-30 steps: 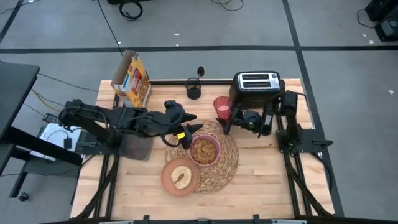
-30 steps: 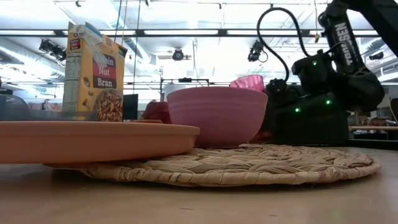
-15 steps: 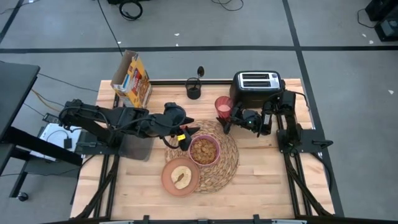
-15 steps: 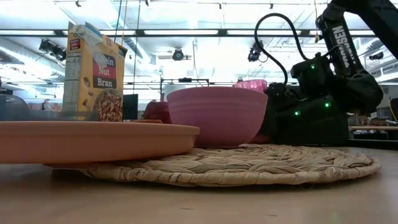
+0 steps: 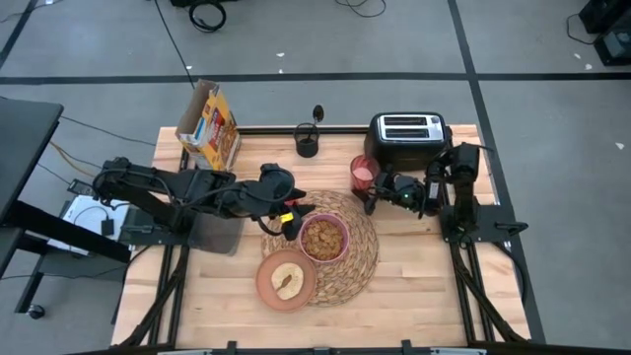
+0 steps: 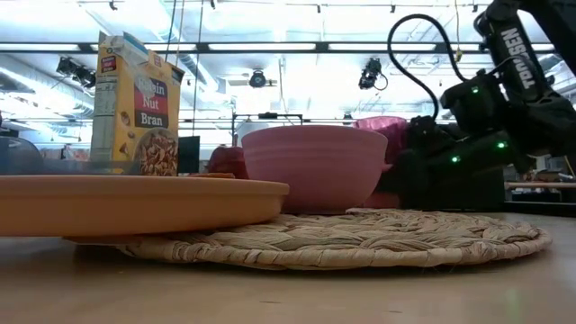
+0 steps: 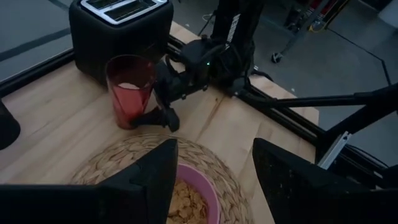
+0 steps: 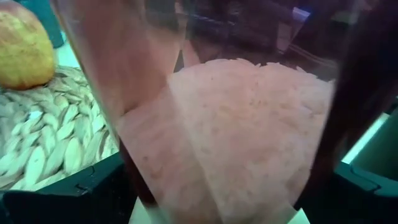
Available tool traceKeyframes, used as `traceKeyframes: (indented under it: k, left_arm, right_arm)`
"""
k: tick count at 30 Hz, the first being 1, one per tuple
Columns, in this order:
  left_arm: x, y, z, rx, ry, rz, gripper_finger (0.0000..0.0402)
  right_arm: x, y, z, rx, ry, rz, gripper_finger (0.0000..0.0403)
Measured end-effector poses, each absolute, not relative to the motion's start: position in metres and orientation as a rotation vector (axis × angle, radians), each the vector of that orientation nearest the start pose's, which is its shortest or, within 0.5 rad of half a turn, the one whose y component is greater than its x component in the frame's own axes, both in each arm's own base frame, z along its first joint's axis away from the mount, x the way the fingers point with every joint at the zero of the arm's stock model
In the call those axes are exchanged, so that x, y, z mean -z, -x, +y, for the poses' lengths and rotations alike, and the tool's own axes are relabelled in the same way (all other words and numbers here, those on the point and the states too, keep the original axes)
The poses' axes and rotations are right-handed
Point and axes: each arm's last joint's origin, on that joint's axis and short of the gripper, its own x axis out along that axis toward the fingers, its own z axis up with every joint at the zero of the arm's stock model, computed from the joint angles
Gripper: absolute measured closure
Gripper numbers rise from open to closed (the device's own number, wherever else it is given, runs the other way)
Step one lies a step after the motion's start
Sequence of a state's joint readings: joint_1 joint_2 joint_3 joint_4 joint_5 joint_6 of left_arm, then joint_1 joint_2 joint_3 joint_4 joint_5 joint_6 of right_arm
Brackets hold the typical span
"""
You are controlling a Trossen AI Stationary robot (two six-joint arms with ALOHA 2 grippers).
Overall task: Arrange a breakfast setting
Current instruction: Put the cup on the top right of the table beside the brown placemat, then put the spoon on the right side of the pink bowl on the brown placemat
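Observation:
The straw placemat point(image 5: 345, 266) lies mid-table. On it sit the pink bowl point(image 5: 323, 238), filled with cereal, and part of the salmon-brown plate point(image 5: 287, 281) with the toast slice point(image 5: 288, 282). The red apple point(image 8: 22, 43) rests on the placemat's edge, behind the bowl in the low view point(image 6: 228, 160). My right gripper point(image 5: 375, 190) is shut on the translucent pink cup point(image 5: 363, 173) between the placemat and the toaster. My left gripper point(image 7: 214, 186) is open and empty above the bowl's left rim. The spoon stands in the black holder at the far edge. My right gripper pinches the cup's lower wall point(image 7: 142, 116) between its two fingers, one on each side. The fingers come level from the table's right side. The cup stands upright with a pale filling inside; whether its base is on the table I cannot tell.
The black toaster point(image 5: 406, 138) stands just behind the cup. The cereal box point(image 5: 209, 126) stands at the far left. A black holder point(image 5: 307, 143) stands at the far edge. There is bare wood at the table's near right point(image 5: 424, 286).
My right gripper has drawn back toward the table's right edge with the cup, which stays upright and now stands nearer the toaster's front.

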State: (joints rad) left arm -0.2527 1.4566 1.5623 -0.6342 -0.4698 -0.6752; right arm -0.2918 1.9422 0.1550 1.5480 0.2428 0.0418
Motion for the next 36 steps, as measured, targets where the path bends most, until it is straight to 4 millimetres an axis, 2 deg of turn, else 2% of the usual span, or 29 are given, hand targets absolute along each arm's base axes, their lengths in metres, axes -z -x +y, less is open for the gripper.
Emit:
traceKeyframes:
  k: [10,16,21,25,36]
  left_arm:
    - [-0.413,-0.285,-0.061,-0.363,0.533,0.410,0.0183]
    - [-0.416,-0.267,-0.054,-0.398,0.559,0.450,0.0135]
    - [-0.416,-0.267,-0.056,-0.392,0.561,0.452,0.0104]
    - [-0.416,-0.267,-0.056,-0.396,0.580,0.449,0.0102]
    - [-0.421,-0.263,-0.041,-0.453,0.556,0.418,0.0102]
  right_arm:
    - [-0.073,-0.203,-0.064,0.440,-0.068,0.269,0.0024]
    - [-0.069,-0.200,-0.061,0.382,-0.117,0.358,0.0005]
    - [-0.070,-0.196,-0.059,0.377,-0.152,0.406,0.0008]
    - [-0.075,-0.195,-0.058,0.375,-0.178,0.416,0.0011]
    - [-0.080,-0.187,-0.054,0.368,-0.228,0.549,0.0011]
